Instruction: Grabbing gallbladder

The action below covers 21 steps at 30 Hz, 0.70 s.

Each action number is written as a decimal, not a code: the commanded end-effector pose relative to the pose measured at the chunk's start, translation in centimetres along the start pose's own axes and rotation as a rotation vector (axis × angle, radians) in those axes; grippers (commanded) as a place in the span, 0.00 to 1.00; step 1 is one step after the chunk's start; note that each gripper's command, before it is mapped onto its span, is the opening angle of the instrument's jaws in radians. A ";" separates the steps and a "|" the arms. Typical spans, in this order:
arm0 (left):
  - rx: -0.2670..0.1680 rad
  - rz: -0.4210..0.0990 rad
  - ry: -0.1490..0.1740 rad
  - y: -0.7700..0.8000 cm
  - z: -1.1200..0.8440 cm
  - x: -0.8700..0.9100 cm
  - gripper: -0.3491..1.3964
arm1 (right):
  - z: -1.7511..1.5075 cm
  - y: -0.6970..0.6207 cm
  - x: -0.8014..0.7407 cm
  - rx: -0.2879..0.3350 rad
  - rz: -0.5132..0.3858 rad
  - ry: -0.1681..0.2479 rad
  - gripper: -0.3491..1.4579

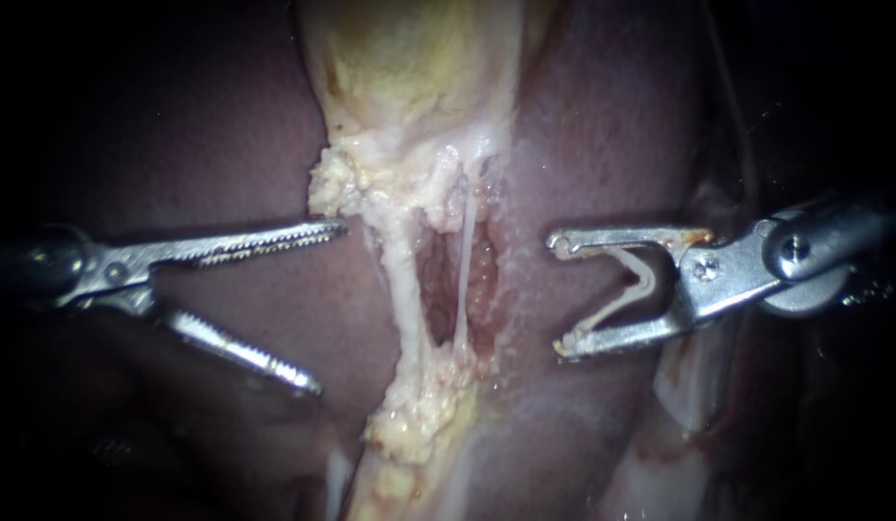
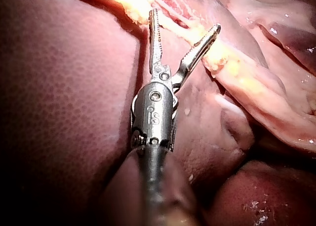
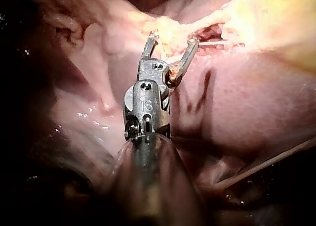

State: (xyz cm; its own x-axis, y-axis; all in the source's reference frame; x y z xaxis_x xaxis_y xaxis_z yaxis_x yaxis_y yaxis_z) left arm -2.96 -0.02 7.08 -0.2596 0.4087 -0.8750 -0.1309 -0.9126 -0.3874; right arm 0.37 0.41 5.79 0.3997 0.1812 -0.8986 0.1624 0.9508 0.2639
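Since my left instrument [image 1: 329, 309] comes in from the left edge of the endoscope view with its two toothed jaws spread and nothing between them, the grab is not yet made. Its upper jaw lies nearly level, with the tip just beside the crumbly yellow fat [image 1: 330, 183] at centre-left; I cannot tell whether it touches. The lower jaw slants toward the lower centre over dark liver [image 1: 206, 125]. My right instrument [image 1: 558, 295] enters from the right edge. Its jaws stand wide but carry a pale V-shaped clip [image 1: 650, 275], whose legs lie along both of them.

The gallbladder [image 1: 409, 68] fills the upper centre of the frame as a pale yellowish body. Its long axis runs top to bottom. It is broad at the top edge and points downward, narrowing at mid-frame into a thicker tube [image 1: 399, 280]. A thread-thin tube [image 1: 464, 260] runs beside that one, on its right, with a reddish window between them.

To do this well, I judge I should raise the left jaws toward the upper centre, onto the body's lower left margin, and set them across the long axis. There they should take a broad bite of wall rather than fat, which looks likely to crumble. I would close gently and keep clear of both tubes, since a hard pull along the axis could tear the thin one.
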 end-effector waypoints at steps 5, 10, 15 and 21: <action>0.092 -0.061 -0.020 -0.12 -0.25 0.17 0.79 | 0.00 0.00 0.00 0.000 0.000 0.000 0.47; 0.210 -0.118 -0.045 -0.30 -0.50 0.32 0.77 | 0.00 0.00 0.00 0.000 0.000 0.000 0.47; 0.248 -0.177 -0.046 -0.46 -0.41 0.24 0.76 | 0.01 0.00 0.00 0.000 0.000 0.000 0.47; 0.244 -0.258 -0.030 -0.52 -0.05 0.08 0.66 | 0.00 0.00 0.00 0.000 0.000 0.000 0.47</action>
State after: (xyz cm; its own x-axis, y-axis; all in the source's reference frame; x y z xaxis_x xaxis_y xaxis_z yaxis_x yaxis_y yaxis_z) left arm -2.91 0.48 7.23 -0.2119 0.6325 -0.7450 -0.4175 -0.7479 -0.5162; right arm 0.37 0.41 5.79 0.3997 0.1810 -0.8986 0.1622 0.9509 0.2637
